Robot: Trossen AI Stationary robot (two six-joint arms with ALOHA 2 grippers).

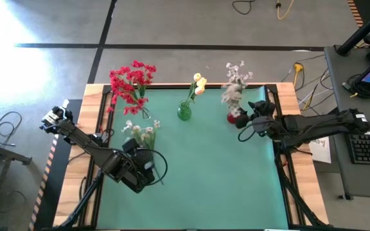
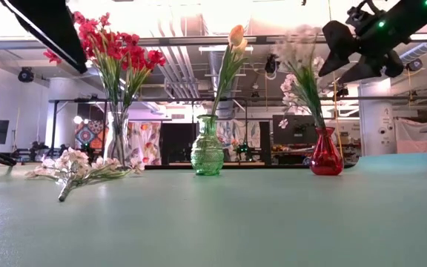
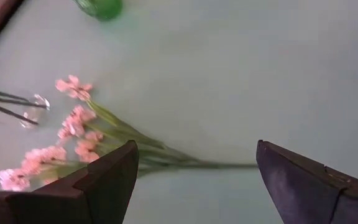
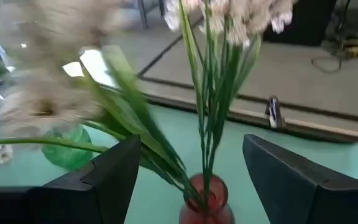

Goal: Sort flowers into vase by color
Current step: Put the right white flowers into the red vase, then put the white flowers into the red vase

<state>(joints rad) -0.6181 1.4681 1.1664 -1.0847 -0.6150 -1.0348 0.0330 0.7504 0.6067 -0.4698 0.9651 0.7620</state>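
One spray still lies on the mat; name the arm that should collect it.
Left. Its open pincer hovers directly over the pale pink spray lying flat, while the right pincer is by the red vase.

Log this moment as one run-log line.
left tool: open, over pale pink sprays lying on table | right tool: open, at red vase | red flowers, yellow buds: vased

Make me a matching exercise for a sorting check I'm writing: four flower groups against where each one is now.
1. red flowers
2. yellow buds
3. upright white spray
4. pink-white bunch

A. lying on the mat
B. in the green vase
C. in the clear vase
D. in the red vase

Pairs: 1-C, 2-B, 3-D, 4-A
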